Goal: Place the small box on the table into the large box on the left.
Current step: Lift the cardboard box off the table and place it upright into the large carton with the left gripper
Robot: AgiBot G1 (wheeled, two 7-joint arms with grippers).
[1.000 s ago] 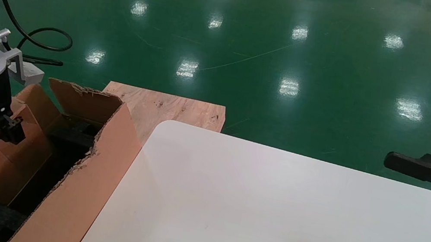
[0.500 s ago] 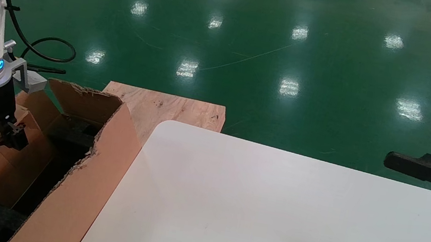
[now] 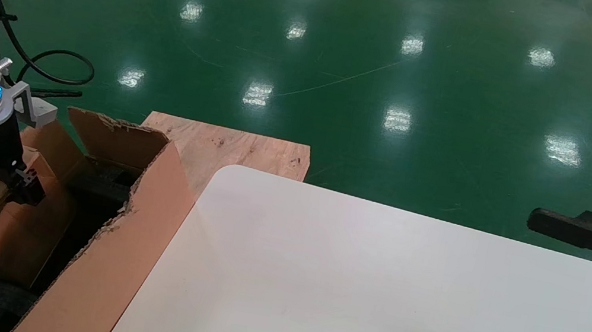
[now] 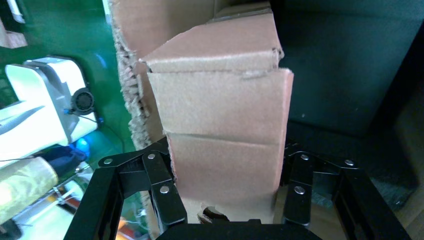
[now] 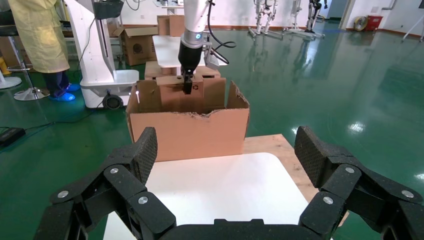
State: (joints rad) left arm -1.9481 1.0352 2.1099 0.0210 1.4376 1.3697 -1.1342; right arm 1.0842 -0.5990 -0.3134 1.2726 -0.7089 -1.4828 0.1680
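My left gripper [image 3: 26, 187] is shut on the top of the small box [image 3: 4, 222], a plain brown box with a round hole in its lighter flap. It holds the box upright inside the large box [image 3: 118, 256], a torn-edged carton left of the table [image 3: 370, 298], near the carton's outer wall. In the left wrist view the small box [image 4: 220, 115] fills the gap between the jaws of the left gripper [image 4: 225, 167], with black foam [image 4: 345, 75] beside it. My right gripper [image 3: 519, 286] hangs open and empty over the table's right side, as the right wrist view [image 5: 227, 150] also shows.
A bare wooden board [image 3: 233, 146] lies beyond the table's rounded corner. Shiny green floor surrounds everything. In the right wrist view the large box [image 5: 190, 132] stands past the table [image 5: 215, 190], with a white machine base [image 5: 100, 75], more cartons and a person in yellow behind.
My left gripper has lowered the small box deeper into the large box and shifted it slightly towards the table. The right arm has not moved.
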